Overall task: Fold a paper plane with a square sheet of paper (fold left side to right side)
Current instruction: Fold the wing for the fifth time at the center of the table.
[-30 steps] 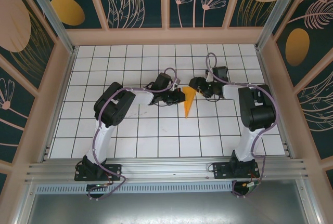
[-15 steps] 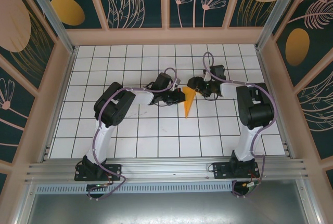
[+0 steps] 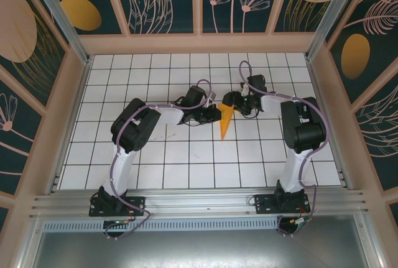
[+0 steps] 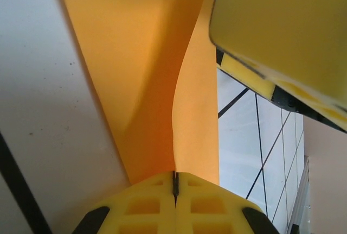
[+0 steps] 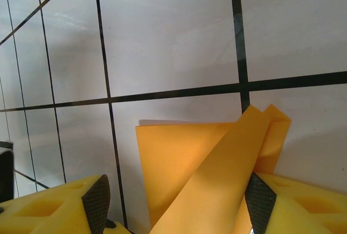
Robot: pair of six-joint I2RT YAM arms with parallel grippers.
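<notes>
The left claw (image 4: 174, 177) is pressed together on a raised flap of the orange paper plane (image 3: 225, 122), holding it up off the bench (image 3: 186, 156) mid-grid, seemingly to swing it rightward. The right claw (image 5: 179, 204), spread, straddles the wide end, probably to steady it.

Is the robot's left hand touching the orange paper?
Touching. In the left wrist view, the left gripper has its jaws shut together, and the folded orange paper runs straight into the seam between them, pinched there.
</notes>
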